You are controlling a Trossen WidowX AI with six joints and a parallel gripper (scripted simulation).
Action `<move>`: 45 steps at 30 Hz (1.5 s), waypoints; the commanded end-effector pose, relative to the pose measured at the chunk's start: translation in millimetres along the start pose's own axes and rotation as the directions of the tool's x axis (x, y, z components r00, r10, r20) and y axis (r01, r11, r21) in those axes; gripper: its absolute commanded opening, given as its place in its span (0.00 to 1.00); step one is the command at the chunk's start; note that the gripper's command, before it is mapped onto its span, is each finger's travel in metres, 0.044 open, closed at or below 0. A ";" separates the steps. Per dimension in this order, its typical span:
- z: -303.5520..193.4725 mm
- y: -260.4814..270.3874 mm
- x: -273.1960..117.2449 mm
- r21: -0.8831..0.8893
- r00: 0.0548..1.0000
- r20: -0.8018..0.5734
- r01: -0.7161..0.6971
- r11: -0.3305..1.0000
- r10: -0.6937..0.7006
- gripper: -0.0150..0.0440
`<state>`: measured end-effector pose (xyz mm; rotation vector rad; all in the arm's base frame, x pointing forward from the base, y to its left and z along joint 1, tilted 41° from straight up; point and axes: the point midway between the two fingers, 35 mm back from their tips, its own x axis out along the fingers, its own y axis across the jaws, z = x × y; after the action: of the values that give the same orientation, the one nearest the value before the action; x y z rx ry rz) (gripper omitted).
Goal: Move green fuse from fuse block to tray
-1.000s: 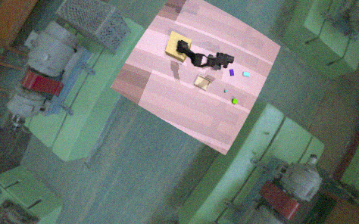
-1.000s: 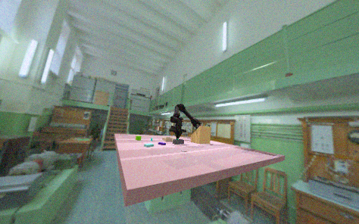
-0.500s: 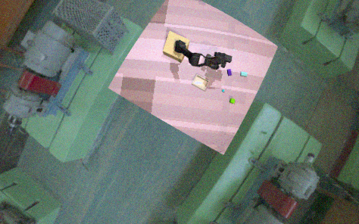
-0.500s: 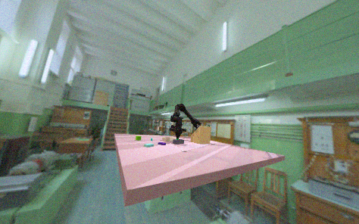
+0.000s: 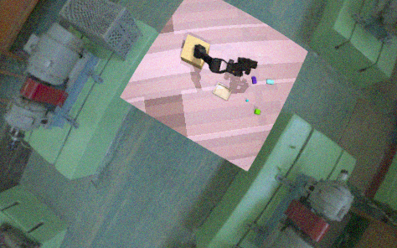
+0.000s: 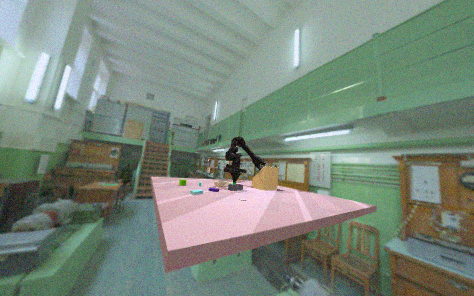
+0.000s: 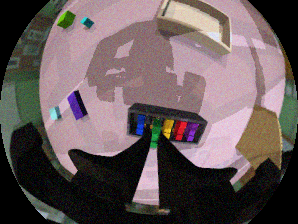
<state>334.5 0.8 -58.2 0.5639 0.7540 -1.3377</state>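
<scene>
My gripper [image 7: 154,135] [image 6: 234,180] is shut on the green fuse [image 7: 156,131] [image 6: 234,183], which hangs upright over the fuse block [image 7: 170,111] [image 6: 236,188]. The fuse stands higher than the others; whether its lower end is clear of the slot I cannot tell. The blue fuse [image 7: 140,124] sits to its left in the wrist view, the yellow fuse [image 7: 168,128], red fuse [image 7: 180,130] and purple fuse [image 7: 192,132] to its right. The beige tray [image 5: 220,95] [image 7: 175,27] lies beyond the block at the top of the wrist view, empty.
A purple brick [image 5: 254,80] [image 6: 214,190] [image 7: 77,105] and a cyan brick [image 5: 270,81] [image 6: 196,192] [image 7: 55,113] lie left of the block in the wrist view. A small teal cube [image 5: 247,100] [image 7: 87,22] and a green cube [image 5: 257,111] [image 6: 182,182] [image 7: 66,19] lie farther off.
</scene>
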 end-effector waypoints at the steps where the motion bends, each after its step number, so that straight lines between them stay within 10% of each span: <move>1: 0.3 1.2 -4.7 0.006 1.000 -0.004 -0.005 1.000 0.005 0.25; 45: 0.2 0.7 -37.2 0.005 1.000 -0.004 -0.006 1.000 0.006 0.25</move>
<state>331.2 22.1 -33.9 0.5587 0.7565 -1.3378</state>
